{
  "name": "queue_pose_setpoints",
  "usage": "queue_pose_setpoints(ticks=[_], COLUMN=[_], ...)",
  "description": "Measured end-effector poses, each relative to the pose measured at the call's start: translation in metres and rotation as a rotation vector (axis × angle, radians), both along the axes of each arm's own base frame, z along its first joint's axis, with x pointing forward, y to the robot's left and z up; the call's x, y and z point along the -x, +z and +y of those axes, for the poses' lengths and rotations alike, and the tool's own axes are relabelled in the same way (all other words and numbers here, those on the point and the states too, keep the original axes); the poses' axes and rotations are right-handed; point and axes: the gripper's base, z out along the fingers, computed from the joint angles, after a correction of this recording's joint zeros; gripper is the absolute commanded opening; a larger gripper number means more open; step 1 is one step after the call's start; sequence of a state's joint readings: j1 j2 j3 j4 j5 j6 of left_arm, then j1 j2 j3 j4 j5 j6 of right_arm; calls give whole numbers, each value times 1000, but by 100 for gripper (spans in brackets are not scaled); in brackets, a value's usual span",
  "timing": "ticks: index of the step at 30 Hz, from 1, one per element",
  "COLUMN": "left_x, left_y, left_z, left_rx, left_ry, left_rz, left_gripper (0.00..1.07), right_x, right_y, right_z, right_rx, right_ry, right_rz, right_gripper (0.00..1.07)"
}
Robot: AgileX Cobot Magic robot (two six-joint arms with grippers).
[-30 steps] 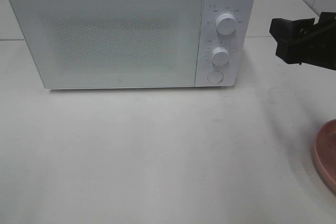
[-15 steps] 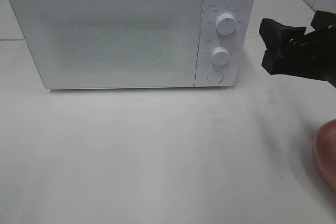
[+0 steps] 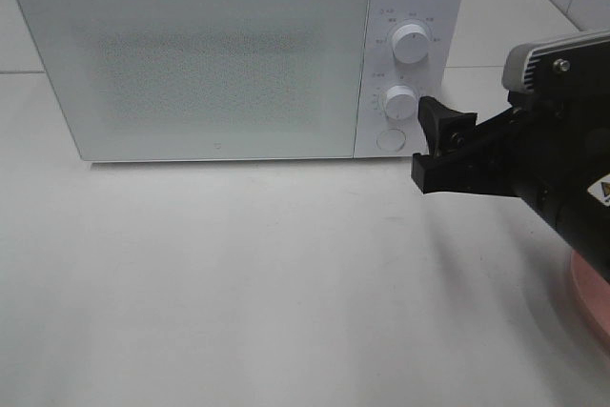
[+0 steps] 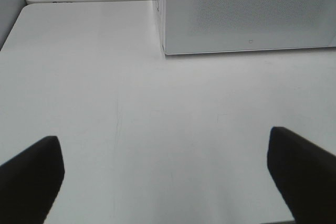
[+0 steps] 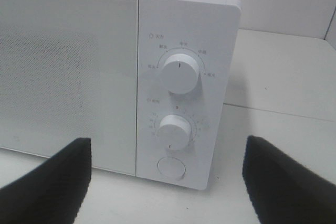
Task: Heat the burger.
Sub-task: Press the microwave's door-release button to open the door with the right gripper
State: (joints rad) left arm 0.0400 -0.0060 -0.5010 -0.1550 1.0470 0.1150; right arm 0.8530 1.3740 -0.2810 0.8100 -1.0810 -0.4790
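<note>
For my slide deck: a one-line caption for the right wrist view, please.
Open right hand facing the closed white microwave: upper dial, lower dial, round button on its panel.

Right hand (image 3: 431,148) open, empty, pointing leftward; left hand (image 4: 168,177) wide open, empty, angled downward.

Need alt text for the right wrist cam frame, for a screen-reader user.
A white microwave seen close up, its control panel centred: an upper knob, a lower knob and a round button beneath, the closed door alongside. The right tool is open and empty, its dark fingers framing the panel.
</note>
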Motion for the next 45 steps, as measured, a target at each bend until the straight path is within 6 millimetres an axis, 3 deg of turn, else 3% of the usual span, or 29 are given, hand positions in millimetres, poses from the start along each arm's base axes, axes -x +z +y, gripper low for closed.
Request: queue_pose_setpoints(ticks=[15, 22, 24, 26, 27, 28, 29, 31, 32, 36, 37, 38, 39, 41, 42, 45], left_x=[0, 0, 0, 0, 0, 0, 0, 0, 0, 0, 0, 0, 0, 0, 0, 0], left_y=[0, 0, 0, 0, 0, 0, 0, 0, 0, 0, 0, 0, 0, 0, 0, 0], left_z=[0, 0, 0, 0, 0, 0, 0, 0, 0, 0, 0, 0, 0, 0, 0, 0], left_rx=[0, 0, 0, 0, 0, 0, 0, 0, 0, 0, 0, 0, 0, 0, 0, 0], left_ry=[0, 0, 0, 0, 0, 0, 0, 0, 0, 0, 0, 0, 0, 0, 0, 0], left_rz=[0, 0, 0, 0, 0, 0, 0, 0, 0, 0, 0, 0, 0, 0, 0, 0], left_gripper=[103, 103, 103, 103, 103, 103, 103, 103, 103, 103, 103, 103, 103, 103, 103, 103], right_x=[0, 0, 1, 1, 2, 2, 2, 2, 3, 3, 3, 3, 3, 3, 3, 3], right_y=[-14, -17, -19, -19, -21, -21, -23, -23, -25, -27, -27, -27, -27, -27, -27, -28], right_z=[3, 4, 5, 5, 6, 6, 6, 7, 7, 7, 7, 7, 7, 7, 6, 5], right_rx=[-7, -293, -463, -515, -648, -648, -780, -832, -957, -1119, -1222, -1222, -1297, -1324, -1372, -1411], right_ry=[-87, -130, -158, -167, -193, -193, -222, -233, -267, -313, -337, -337, -356, -367, -389, -410], right_rz=[4, 83, 135, 153, 197, 197, 236, 252, 291, 337, 352, 352, 363, 365, 368, 369], right_gripper=[74, 68, 65, 64, 61, 61, 58, 56, 51, 42, 32, 32, 22, 17, 6, 0])
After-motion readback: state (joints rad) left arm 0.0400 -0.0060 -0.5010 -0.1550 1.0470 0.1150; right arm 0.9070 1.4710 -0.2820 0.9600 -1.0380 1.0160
